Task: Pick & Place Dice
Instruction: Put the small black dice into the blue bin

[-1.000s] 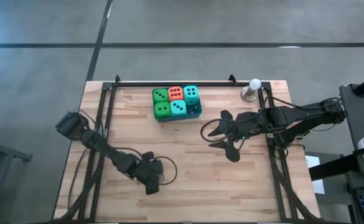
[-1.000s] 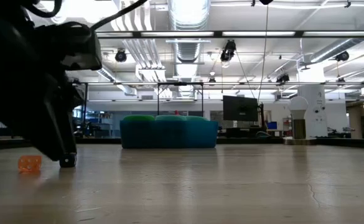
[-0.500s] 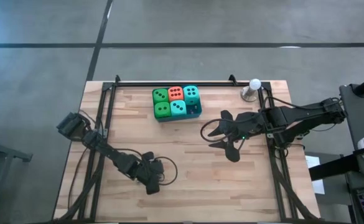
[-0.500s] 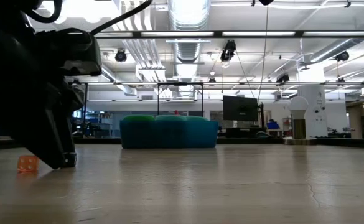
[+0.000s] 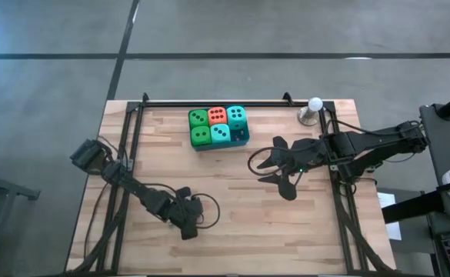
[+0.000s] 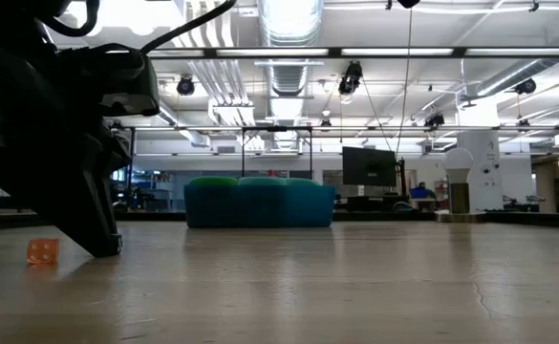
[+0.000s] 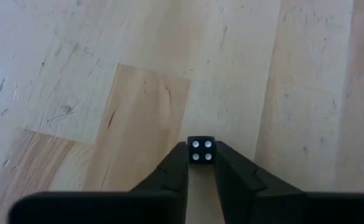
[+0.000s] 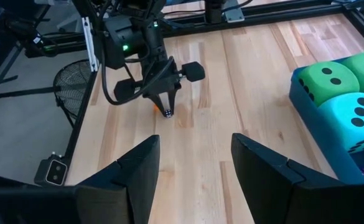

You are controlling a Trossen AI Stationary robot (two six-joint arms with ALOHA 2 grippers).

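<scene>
Dice: a small black die (image 7: 201, 150) lies on the worktop (image 5: 240, 223), where the left tool (image 7: 200, 163) has just clamped on it; lifting looks next. The right tool (image 8: 194, 163) waits, fingers apart, near the tray (image 5: 241, 138).

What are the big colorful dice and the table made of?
The big dice look like soft foam with a matte skin: rounded corners, no shine, though I can't be sure. The table looks like pale wood planks, with visible grain and seams.
</scene>
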